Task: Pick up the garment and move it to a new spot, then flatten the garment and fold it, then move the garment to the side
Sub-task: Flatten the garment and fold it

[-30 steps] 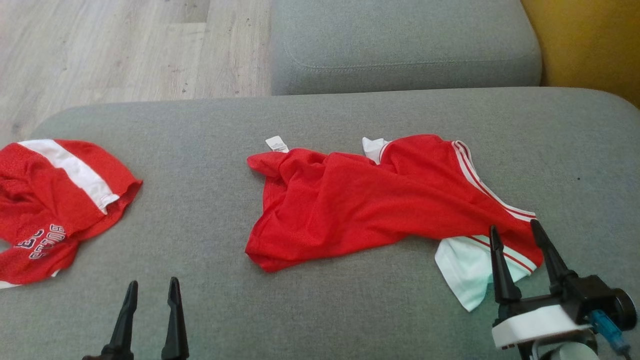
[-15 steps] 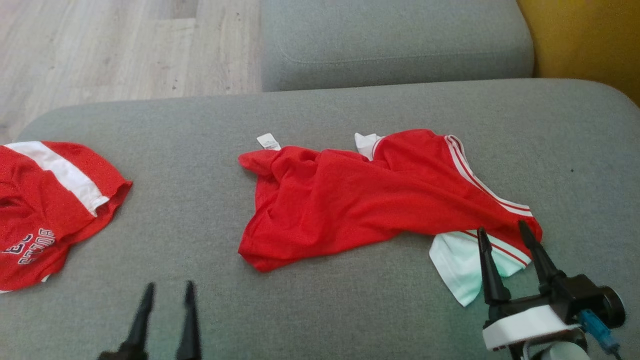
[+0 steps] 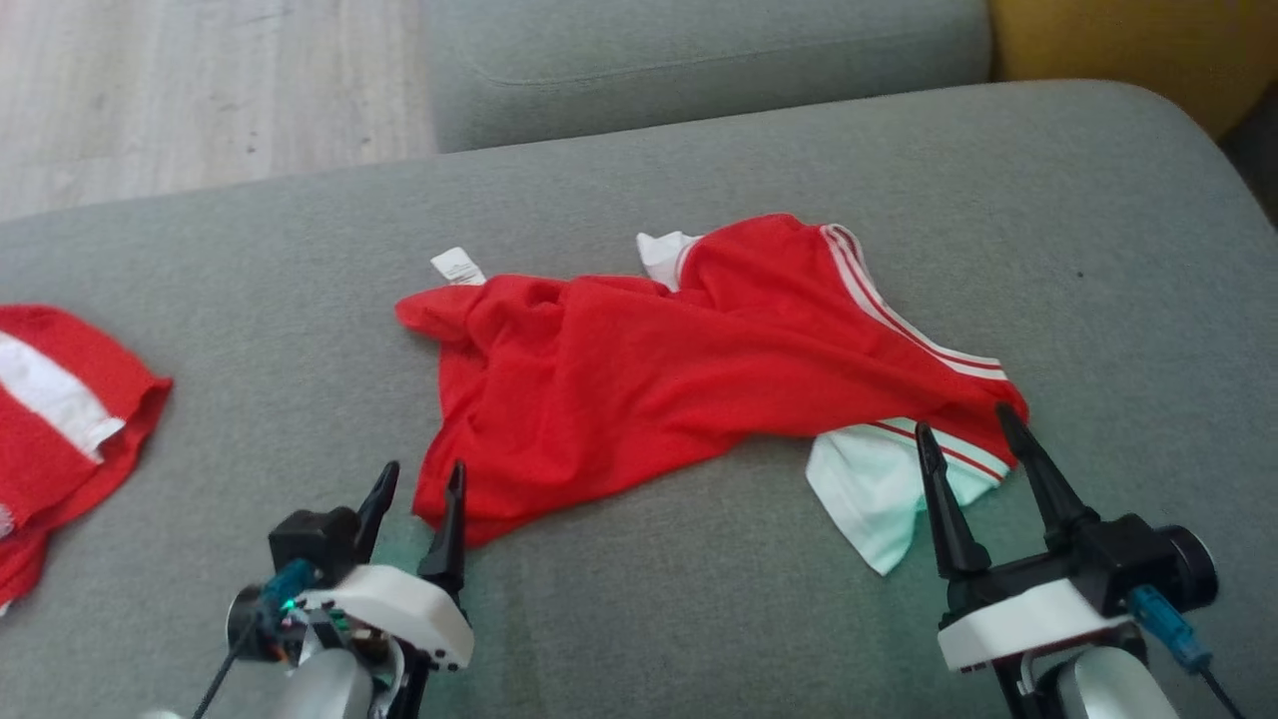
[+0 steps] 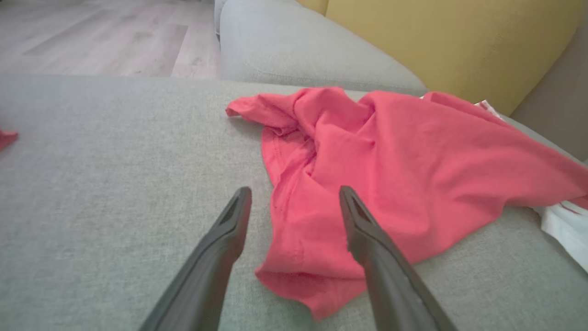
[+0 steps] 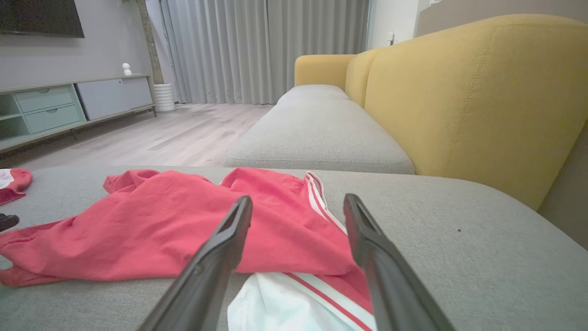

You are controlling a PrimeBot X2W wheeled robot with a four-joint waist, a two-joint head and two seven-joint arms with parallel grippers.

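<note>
Two tools wait at the near edge of the grey seat cushion [image 3: 639, 639], both released, jaws spread wide and nothing held. The left tool [image 3: 424, 469] points at the garment's near-left hem corner. In the left wrist view that hem lies between its fingers, but whether they touch the cloth cannot be told. The right tool [image 3: 963, 419] hangs over the white panel [image 3: 864, 494] that sticks out at the garment's near-right end.

One garment [image 3: 679, 369], red with white stripes along its right side, lies crumpled across the middle of the cushion, well clear of every edge. It looks thin and light, a soft knit that lies in loose folds and ridges. I judge it will hang limp when lifted, sag between two holds, and bunch rather than keep any shape. Nothing about it is fragile. The likeliest trouble is pinching two layers at once, which would stop it opening flat.

The best holds seem to be the free hem corner at the near left and the striped edge at the right, each taken as a single layer. One white label [image 3: 456, 266] shows at the garment's far-left tip.

One second red garment [image 3: 60, 419], with a white band, sits at the cushion's left edge, well apart. One further grey cushion [image 3: 699, 60] lies beyond the far edge, with one yellow backrest [image 3: 1118, 50] at the far right corner. Pale wood floor [image 3: 200, 90] lies past the far left.
</note>
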